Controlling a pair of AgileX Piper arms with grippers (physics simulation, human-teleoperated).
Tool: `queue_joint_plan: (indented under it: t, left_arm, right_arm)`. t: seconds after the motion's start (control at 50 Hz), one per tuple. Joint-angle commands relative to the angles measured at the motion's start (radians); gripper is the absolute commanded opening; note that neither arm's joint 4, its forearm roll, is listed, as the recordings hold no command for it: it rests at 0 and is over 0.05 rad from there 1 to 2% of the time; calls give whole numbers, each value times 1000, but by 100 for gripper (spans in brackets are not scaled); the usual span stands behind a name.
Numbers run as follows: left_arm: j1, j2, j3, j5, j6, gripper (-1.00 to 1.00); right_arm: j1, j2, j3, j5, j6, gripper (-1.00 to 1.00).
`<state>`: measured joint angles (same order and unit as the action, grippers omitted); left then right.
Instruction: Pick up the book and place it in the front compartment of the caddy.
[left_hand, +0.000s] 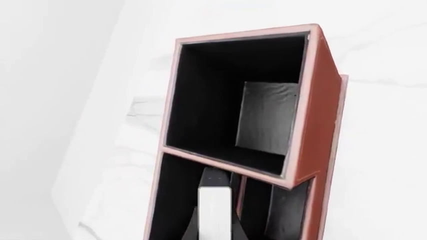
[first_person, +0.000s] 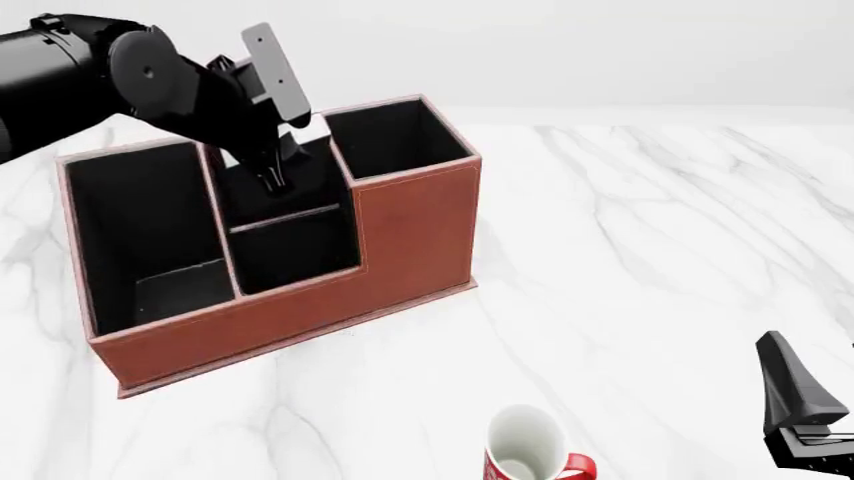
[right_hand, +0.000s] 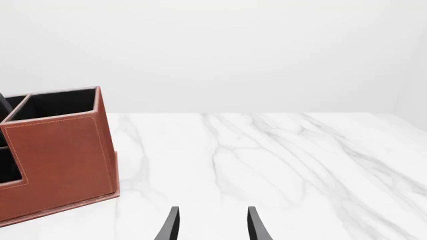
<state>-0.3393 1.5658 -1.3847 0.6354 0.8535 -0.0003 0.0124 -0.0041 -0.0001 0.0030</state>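
The reddish-brown caddy (first_person: 400, 230) stands left of centre on the marble table; it also shows in the left wrist view (left_hand: 321, 115) and the right wrist view (right_hand: 60, 150). My left gripper (first_person: 278, 180) points down into its middle section, beside the tall square compartment (left_hand: 233, 100). It is shut on the book (left_hand: 215, 212), whose white page edges show between the dark fingers (left_hand: 191, 231). The book sits close to an inner divider (left_hand: 240, 197). In the front view the black book cannot be told from the fingers and lining. My right gripper (right_hand: 212, 227) is open and empty, low at the near right (first_person: 801, 410).
A red-and-white mug (first_person: 527, 450) stands upright at the near edge, between the caddy and my right gripper. The caddy's large left compartment (first_person: 140, 240) holds nothing I can see. White marble table (first_person: 641, 250) stretches to the right of the caddy.
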Motion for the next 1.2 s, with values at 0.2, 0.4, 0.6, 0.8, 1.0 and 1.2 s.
queue_joint_plan:
  t: [0.2, 0.4, 0.6, 0.8, 1.0, 1.2]
  left_arm:
    - [42, -39, -4, -43, 39, -100]
    - [46, -39, 16, -72, 58, -100]
    - [46, -31, 39, -109, 64, -100]
    - [48, -6, 70, -151, 63, -100]
    - [68, 31, 76, -169, 71, -100]
    - [99, 71, 55, -186, 81, 100]
  right_arm:
    - [0, -2, 0, 0, -1, 100]
    - [0, -2, 0, 0, -1, 100]
    - [0, -2, 0, 0, -1, 100]
    - [0, -2, 0, 0, -1, 100]
    - [0, -1, 0, 0, -1, 100]
    - [0, -1, 0, 0, 0, 100]
